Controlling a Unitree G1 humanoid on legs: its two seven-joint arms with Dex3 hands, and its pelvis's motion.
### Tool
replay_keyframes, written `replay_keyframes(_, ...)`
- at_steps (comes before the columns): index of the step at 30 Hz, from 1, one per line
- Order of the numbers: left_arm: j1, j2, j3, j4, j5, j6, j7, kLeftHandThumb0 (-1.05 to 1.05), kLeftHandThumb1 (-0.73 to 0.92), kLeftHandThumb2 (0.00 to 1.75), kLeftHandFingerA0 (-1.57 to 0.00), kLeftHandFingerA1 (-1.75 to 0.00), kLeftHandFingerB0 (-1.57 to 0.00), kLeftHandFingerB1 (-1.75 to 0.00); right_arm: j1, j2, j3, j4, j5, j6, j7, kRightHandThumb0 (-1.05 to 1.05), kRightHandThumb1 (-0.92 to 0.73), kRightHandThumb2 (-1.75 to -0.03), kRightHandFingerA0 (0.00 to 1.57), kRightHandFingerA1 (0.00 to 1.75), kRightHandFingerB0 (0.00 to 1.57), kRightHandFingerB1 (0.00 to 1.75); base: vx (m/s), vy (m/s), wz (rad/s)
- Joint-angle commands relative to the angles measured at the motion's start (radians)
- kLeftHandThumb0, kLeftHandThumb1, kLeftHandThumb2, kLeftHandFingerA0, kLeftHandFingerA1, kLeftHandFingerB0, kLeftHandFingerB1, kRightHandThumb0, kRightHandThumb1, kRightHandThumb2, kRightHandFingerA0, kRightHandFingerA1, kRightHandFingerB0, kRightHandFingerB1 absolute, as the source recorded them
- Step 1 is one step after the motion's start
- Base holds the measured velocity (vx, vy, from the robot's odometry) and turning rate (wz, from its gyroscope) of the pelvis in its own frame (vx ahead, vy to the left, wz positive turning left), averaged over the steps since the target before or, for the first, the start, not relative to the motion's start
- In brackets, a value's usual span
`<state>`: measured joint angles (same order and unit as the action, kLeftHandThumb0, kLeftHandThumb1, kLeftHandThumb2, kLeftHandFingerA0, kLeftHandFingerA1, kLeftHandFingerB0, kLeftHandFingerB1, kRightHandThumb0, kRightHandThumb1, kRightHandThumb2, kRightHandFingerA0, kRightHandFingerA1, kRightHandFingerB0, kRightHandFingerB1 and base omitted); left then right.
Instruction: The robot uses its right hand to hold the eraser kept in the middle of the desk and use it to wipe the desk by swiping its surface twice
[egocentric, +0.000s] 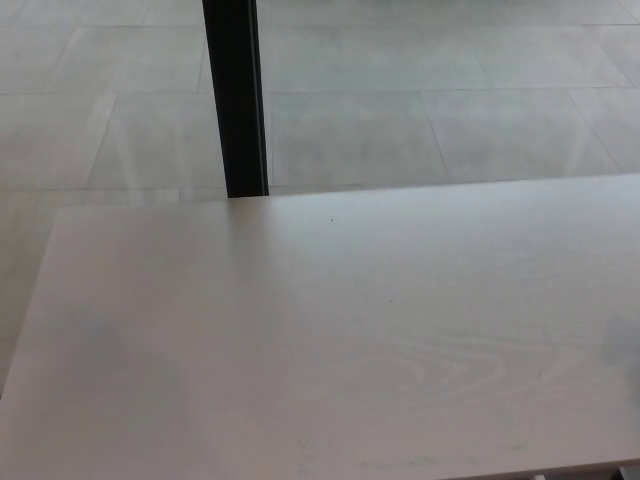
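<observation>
The pale wooden desk (330, 340) fills the lower part of the head view. Neither the eraser nor any hand shows in this view. Only a faint dark shadow lies on the desk surface at the right picture edge. The left hand is out of view too.
A black vertical post (236, 95) stands behind the desk's far edge, left of centre. Beyond it lies a grey tiled floor (420, 90). The desk's left edge runs diagonally down the picture's left side, and its near edge shows at the bottom right.
</observation>
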<state>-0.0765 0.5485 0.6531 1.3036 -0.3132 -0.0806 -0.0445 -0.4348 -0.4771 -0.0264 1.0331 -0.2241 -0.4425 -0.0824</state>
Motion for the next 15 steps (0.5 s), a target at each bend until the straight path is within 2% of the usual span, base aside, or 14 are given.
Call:
replay_keyframes(1, -0.003, 0.008, -0.002, -0.001, -0.009, -0.016, 0.007, -0.66, 0.9, 0.67, -0.75, -0.6, -0.62, -0.53, 0.039, 0.016, -0.006, 0.036, 0.025, 0.042, 0.023, -0.2, -0.62, -0.89, 0.91, 1.73, 0.66, 1.51, 0.0, 0.0, 0.0)
replay_keyframes(2, -0.004, 0.007, -0.007, -0.002, -0.006, -0.017, 0.009, -0.66, 0.89, 0.66, -0.77, -0.6, -0.65, -0.53, 0.036, 0.031, -0.02, 0.03, 0.045, 0.037, 0.025, -0.2, -0.57, -0.98, 0.81, 1.66, 0.76, 1.44, 0.0, 0.0, 0.0)
replay_keyframes(4, -0.003, 0.005, -0.01, -0.002, -0.005, -0.022, 0.014, -0.66, 0.89, 0.66, -0.78, -0.6, -0.65, -0.53, 0.027, 0.058, -0.048, 0.021, 0.088, 0.017, 0.054, -0.19, -0.61, -0.95, 0.79, 1.67, 0.75, 1.45, 0.0, 0.0, 0.0)
replay_keyframes(5, -0.002, 0.005, -0.003, -0.002, -0.014, -0.022, 0.008, -0.66, 0.89, 0.67, -0.76, -0.6, -0.63, -0.53, 0.009, 0.071, -0.053, -0.003, 0.101, 0.05, 0.071, -0.18, -0.64, -0.91, 0.91, 1.68, 0.73, 1.48, 0.0, 0.0, 0.0)
replay_keyframes(6, -0.001, 0.004, -0.005, -0.003, -0.014, -0.022, 0.007, -0.66, 0.89, 0.67, -0.76, -0.6, -0.64, -0.53, -0.003, 0.076, -0.059, -0.016, 0.11, 0.062, 0.085, -0.18, -0.68, -0.89, 0.8, 1.69, 0.73, 1.35, 0.0, 0.0, 0.0)
replay_keyframes(7, 0.001, 0.004, -0.006, -0.003, -0.013, -0.026, 0.008, -0.66, 0.89, 0.67, -0.76, -0.61, -0.63, -0.53, -0.012, 0.077, -0.063, -0.034, 0.117, 0.074, 0.098, -0.21, -0.69, -0.87, 0.8, 1.66, 0.79, 1.11, 0.0, 0.0, 0.0)
replay_keyframes(8, 0.002, 0.004, -0.006, -0.003, -0.012, -0.027, 0.009, -0.66, 0.89, 0.67, -0.76, -0.61, -0.63, -0.53, -0.012, 0.078, -0.065, -0.039, 0.118, 0.077, 0.101, -0.21, -0.69, -0.87, 0.8, 1.66, 0.79, 1.11, 0.0, 0.0, 0.0)
replay_keyframes(9, 0.001, 0.004, -0.001, -0.003, -0.019, -0.023, 0.005, -0.66, 0.89, 0.66, -0.76, -0.62, -0.62, -0.53, -0.01, 0.078, -0.066, -0.041, 0.118, 0.08, 0.103, -0.43, -0.91, -0.63, 0.7, 1.57, 0.71, 0.63, 0.0, 0.0, 0.0)
replay_keyframes(10, 0.003, 0.005, 0.002, -0.002, -0.022, -0.022, 0.003, -0.66, 0.89, 0.66, -0.76, -0.62, -0.62, -0.53, -0.028, 0.084, -0.084, -0.049, 0.148, 0.068, 0.126, -0.22, -0.77, -0.7, 0.8, 1.55, 0.77, 0.63, 0.0, 0.0, 0.0)
replay_keyframes(11, 0.006, 0.006, 0.0, -0.002, -0.02, -0.023, 0.003, -0.67, 0.9, 0.66, -0.76, -0.62, -0.63, -0.54, -0.053, 0.09, -0.119, -0.084, 0.205, 0.105, 0.168, -0.33, -0.77, -0.64, 0.86, 1.28, 0.62, 0.44, 0.0, 0.0, 0.0)
replay_keyframes(12, 0.007, 0.006, -0.001, -0.003, -0.019, -0.023, 0.005, -0.67, 0.89, 0.66, -0.77, -0.62, -0.65, -0.54, -0.063, 0.085, -0.133, -0.114, 0.224, 0.134, 0.184, -0.37, -0.75, -0.62, 0.85, 0.99, 0.52, 0.39, 0.0, 0.0, 0.0)
replay_keyframes(13, 0.01, 0.006, -0.003, -0.005, -0.017, -0.029, 0.005, -0.66, 0.9, 0.66, -0.76, -0.63, -0.65, -0.55, -0.067, 0.086, -0.156, -0.144, 0.25, 0.159, 0.196, -0.38, -0.72, -0.62, 0.84, 0.79, 0.47, 0.37, 0.0, 0.0, 0.0)
replay_keyframes(14, 0.012, 0.006, -0.004, -0.006, -0.016, -0.031, 0.005, -0.66, 0.9, 0.66, -0.76, -0.63, -0.65, -0.55, -0.067, 0.088, -0.166, -0.156, 0.261, 0.17, 0.201, -0.38, -0.72, -0.62, 0.84, 0.79, 0.47, 0.37, 0.0, 0.0, 0.0)
replay_keyframes(15, 0.013, 0.007, -0.006, -0.006, -0.015, -0.029, 0.003, -0.66, 0.9, 0.66, -0.76, -0.63, -0.65, -0.55, -0.07, 0.084, -0.178, -0.165, 0.271, 0.168, 0.211, -0.37, -0.73, -0.62, 0.81, 0.69, 0.39, 0.35, 0.0, 0.0, 0.0)
